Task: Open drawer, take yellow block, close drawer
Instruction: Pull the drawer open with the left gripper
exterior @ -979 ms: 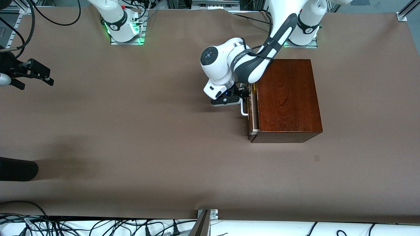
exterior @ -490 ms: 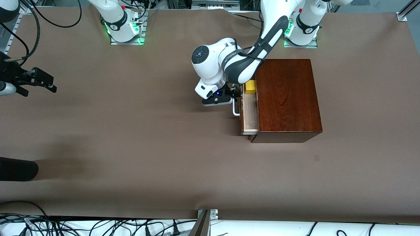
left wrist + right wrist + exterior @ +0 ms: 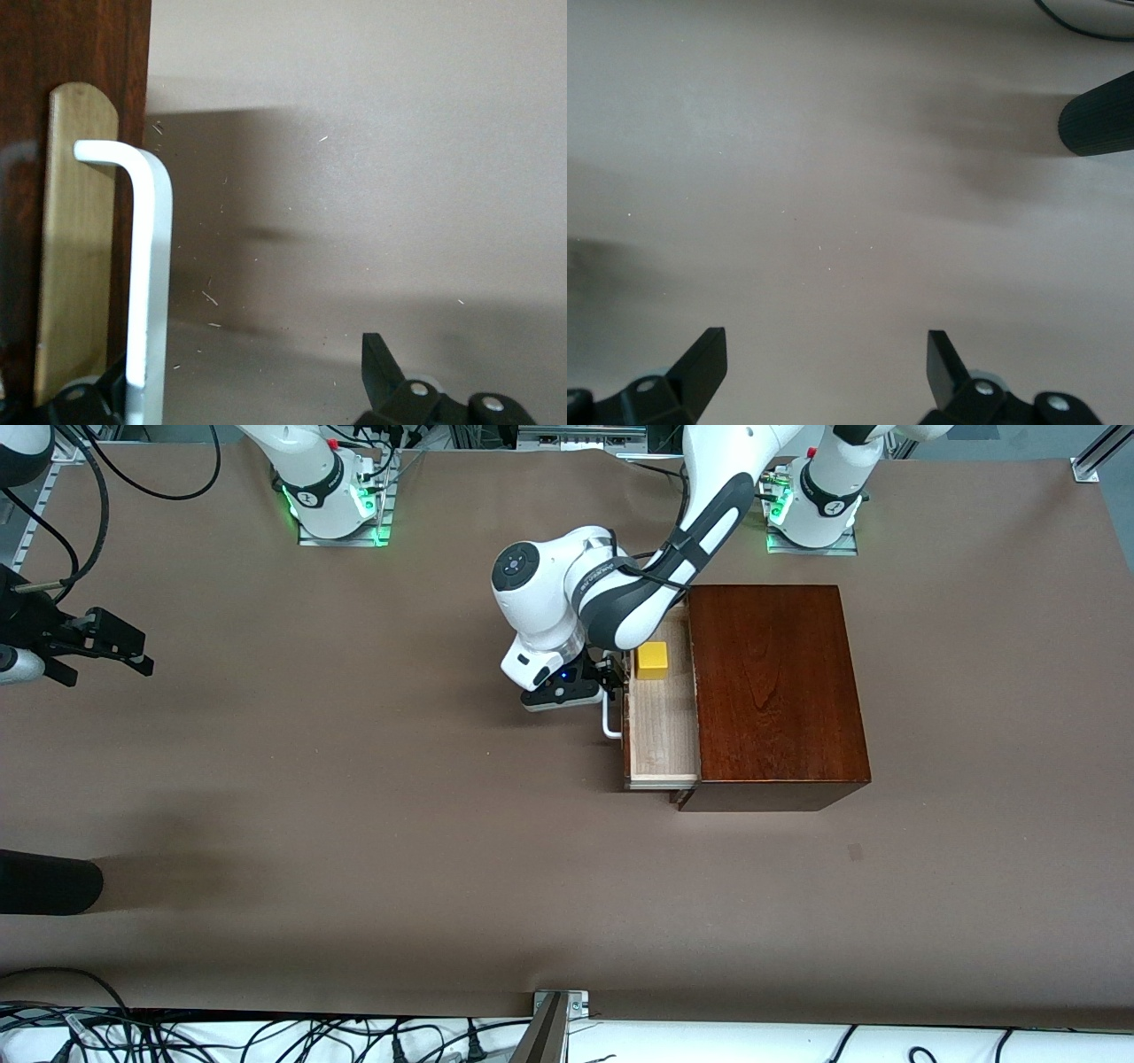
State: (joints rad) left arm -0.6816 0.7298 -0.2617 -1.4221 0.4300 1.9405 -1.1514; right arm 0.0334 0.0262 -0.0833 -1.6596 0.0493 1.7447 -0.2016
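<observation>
Your left gripper [image 3: 609, 676] at the drawer's [image 3: 660, 726] white handle [image 3: 146, 274], jaws spread wide around it, yellow block [image 3: 653, 660] exposed, right gripper [image 3: 824, 363] waiting, jaws wide, empty.

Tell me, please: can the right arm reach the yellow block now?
Probably yes: the yellow block lies uncovered in the open drawer. But the open right gripper waits at the table's right-arm end, and the left gripper is at the handle.

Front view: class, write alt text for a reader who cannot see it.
The left gripper is at the white handle of the drawer, pulled partly out of its dark wooden box, with the yellow block inside. The right gripper waits open at the right arm's end of the table.
</observation>
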